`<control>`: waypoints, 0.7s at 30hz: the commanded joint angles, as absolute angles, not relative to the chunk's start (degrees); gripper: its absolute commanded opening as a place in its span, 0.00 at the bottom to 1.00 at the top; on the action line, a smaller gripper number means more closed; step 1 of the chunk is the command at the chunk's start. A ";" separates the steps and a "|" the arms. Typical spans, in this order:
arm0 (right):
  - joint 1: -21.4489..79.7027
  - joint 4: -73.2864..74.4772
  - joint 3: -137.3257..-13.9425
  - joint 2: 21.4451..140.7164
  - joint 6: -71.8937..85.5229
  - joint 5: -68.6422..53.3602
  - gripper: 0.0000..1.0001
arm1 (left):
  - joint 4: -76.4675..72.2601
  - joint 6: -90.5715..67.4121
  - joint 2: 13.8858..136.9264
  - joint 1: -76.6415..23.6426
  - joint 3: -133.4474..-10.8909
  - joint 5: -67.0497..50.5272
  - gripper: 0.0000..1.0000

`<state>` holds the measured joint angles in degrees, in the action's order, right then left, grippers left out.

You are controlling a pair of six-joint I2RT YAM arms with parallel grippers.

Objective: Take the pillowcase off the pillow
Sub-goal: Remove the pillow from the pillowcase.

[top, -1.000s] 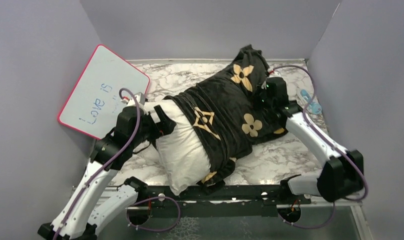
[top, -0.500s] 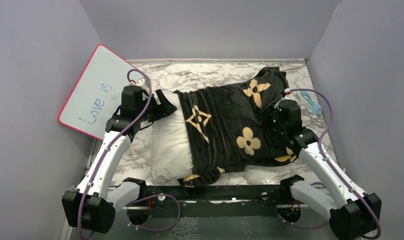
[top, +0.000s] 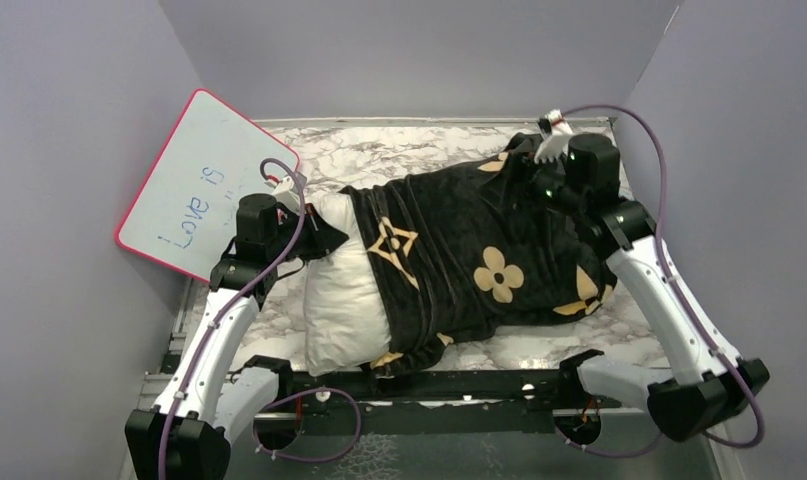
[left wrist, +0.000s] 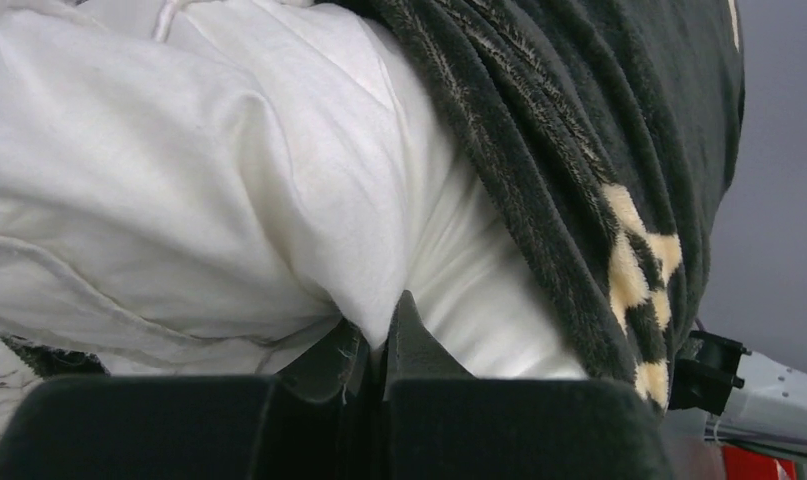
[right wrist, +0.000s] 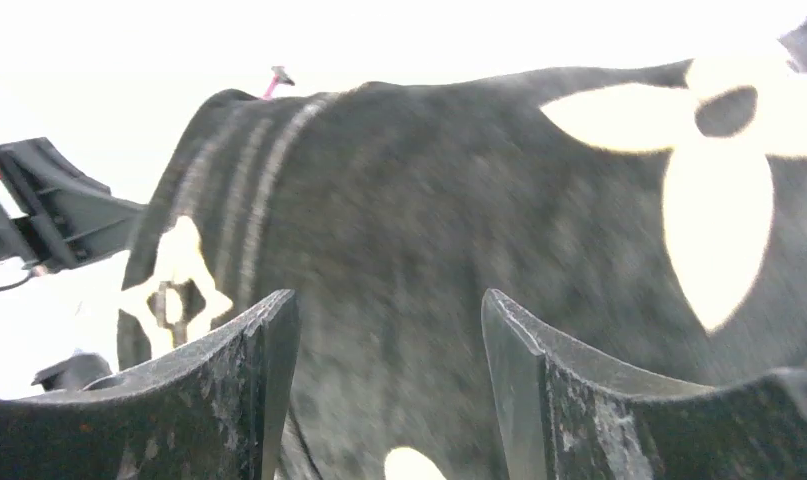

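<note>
- Three plain grey-lilac walls are seen closing in a white, grey-veined marble counter.
- One pillow, plump, off-white and smooth, is laid across the middle of the counter, with its left end bared.
- Most of its length to the right is sheathed in the pillowcase, which is black, velvety and rucked into ridges, and is marked with tan flower and diamond motifs.
- The left gripper is clamped on a pinched fold of the pillow's white fabric at the far corner of the bared end.
- The right gripper is held with its jaws spread at the pillowcase's far right end. Blurred black pile is seen beyond them, and whether it is touched cannot be told.
- A pink-rimmed whiteboard with blue handwriting is propped against the left wall, just beside the left arm.
- Purple cables are looped along both arms, and a black rail is fixed along the counter's near edge.
</note>
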<state>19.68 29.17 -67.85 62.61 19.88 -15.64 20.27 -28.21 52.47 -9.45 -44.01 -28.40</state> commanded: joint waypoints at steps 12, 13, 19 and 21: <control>28.86 53.83 -123.18 118.27 0.71 -18.36 0.77 | 23.11 -24.17 46.07 -10.02 -42.19 -40.25 0.00; 29.97 57.21 -126.61 120.81 -1.24 -17.68 0.75 | 23.19 -24.61 45.46 -10.02 -42.12 -39.35 0.00; 30.18 42.02 -109.70 110.69 2.39 -16.55 0.06 | 24.07 -30.08 42.42 -10.02 -40.64 -29.83 0.00; 29.07 39.63 -107.74 107.56 3.45 -12.01 0.01 | 24.85 -31.75 41.70 -10.02 -40.46 -27.35 0.00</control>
